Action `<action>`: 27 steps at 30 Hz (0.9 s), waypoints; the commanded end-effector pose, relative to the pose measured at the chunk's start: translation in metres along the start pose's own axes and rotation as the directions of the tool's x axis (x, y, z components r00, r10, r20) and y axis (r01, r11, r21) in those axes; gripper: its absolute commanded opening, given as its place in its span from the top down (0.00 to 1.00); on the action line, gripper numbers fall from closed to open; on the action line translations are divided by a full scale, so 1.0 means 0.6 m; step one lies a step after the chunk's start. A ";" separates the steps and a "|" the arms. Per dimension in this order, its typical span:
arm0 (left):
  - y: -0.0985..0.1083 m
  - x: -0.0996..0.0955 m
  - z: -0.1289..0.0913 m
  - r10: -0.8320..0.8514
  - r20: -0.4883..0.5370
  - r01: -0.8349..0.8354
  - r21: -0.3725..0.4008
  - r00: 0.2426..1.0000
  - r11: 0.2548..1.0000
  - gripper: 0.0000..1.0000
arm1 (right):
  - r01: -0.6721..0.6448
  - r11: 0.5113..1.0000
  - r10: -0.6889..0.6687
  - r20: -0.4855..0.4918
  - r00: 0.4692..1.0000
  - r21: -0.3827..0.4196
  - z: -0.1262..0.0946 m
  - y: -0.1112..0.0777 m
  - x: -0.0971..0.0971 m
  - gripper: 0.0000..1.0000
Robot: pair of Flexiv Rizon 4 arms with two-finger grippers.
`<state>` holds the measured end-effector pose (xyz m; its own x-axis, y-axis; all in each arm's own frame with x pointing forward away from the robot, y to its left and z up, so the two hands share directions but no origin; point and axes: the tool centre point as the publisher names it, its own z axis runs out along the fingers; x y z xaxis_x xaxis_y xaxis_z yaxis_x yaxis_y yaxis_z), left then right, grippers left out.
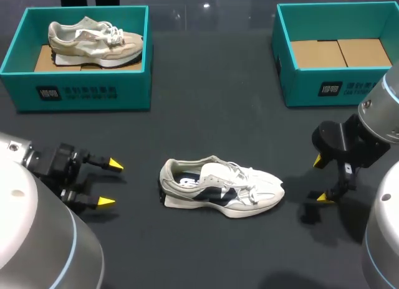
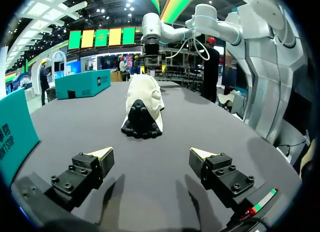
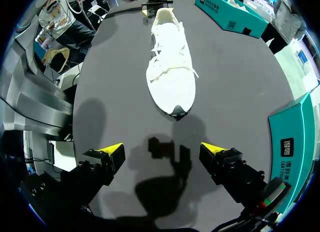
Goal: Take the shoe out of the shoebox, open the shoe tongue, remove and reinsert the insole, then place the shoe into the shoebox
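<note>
Shoe: the white sneaker with navy side panels stands on its sole in the middle of the table, outside both boxes. Its toe points toward our right arm and its heel toward our left.
Left side: our left jaws stand wide open with nothing in them. They are low over the table, and the sneaker's heel faces them from well ahead.
Right side: our right jaws are also spread apart and grip nothing. They hang well above the table, with the sneaker's toe ahead of them and a gap between.
Far right: the right shoebox, teal, shows its cardboard floor.
Far left: the left shoebox, also teal, holds a beige sneaker with white laces.
</note>
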<state>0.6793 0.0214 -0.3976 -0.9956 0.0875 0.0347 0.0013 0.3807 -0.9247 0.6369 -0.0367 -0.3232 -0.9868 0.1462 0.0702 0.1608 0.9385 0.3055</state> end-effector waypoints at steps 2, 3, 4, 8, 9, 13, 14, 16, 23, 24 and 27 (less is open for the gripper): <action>-0.002 -0.002 0.013 -0.004 -0.014 0.004 0.006 1.000 1.000 0.00 | 0.000 1.000 0.000 0.002 1.000 0.000 0.000 -0.001 0.002 0.00; -0.002 -0.003 0.016 -0.006 -0.014 0.007 0.009 1.000 1.000 0.00 | 0.000 1.000 0.000 0.002 1.000 0.000 0.000 -0.001 0.002 0.00; -0.002 -0.005 0.020 -0.013 -0.018 0.013 0.013 1.000 1.000 0.00 | 0.000 1.000 0.000 0.002 1.000 0.000 0.000 -0.001 0.002 0.00; -0.006 -0.008 0.037 -0.011 -0.036 0.011 0.017 0.999 1.000 0.00 | 0.000 1.000 0.000 0.002 1.000 0.000 0.000 -0.001 0.002 0.00; -0.008 -0.009 0.042 -0.010 -0.035 0.011 0.017 0.999 1.000 0.00 | 0.000 1.000 0.000 0.002 1.000 0.000 0.000 -0.001 0.002 0.00; -0.013 -0.014 0.060 -0.013 -0.046 0.014 0.019 0.999 1.000 0.00 | 0.000 1.000 0.000 0.002 1.000 0.000 0.000 -0.001 0.002 0.00; -0.014 -0.016 0.064 -0.016 -0.045 0.017 0.020 0.999 1.000 0.00 | 0.000 1.000 0.000 0.002 1.000 0.000 0.000 -0.001 0.002 0.00; -0.015 -0.019 0.071 -0.029 -0.043 0.030 0.020 0.999 0.999 0.00 | 0.000 1.000 0.000 0.002 1.000 0.000 0.000 -0.001 0.002 0.00; -0.021 -0.027 0.095 -0.065 -0.027 0.065 0.020 0.998 0.998 0.00 | 0.000 1.000 0.000 0.002 1.000 0.000 0.000 -0.001 0.002 0.00; -0.023 -0.029 0.099 -0.071 -0.018 0.071 0.015 0.997 0.997 0.00 | 0.000 1.000 0.000 0.002 1.000 0.000 0.000 -0.001 0.002 0.00; -0.027 -0.032 0.110 -0.089 -0.008 0.089 0.022 0.996 0.996 0.00 | 0.000 1.000 0.000 0.002 1.000 0.000 0.000 -0.001 0.002 0.00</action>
<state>0.6923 -0.0386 -0.4060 -0.9902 0.0702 0.1206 -0.0874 0.3624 -0.9279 0.6369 -0.0367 -0.3232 -0.9868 0.1462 0.0702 0.1608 0.9385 0.3055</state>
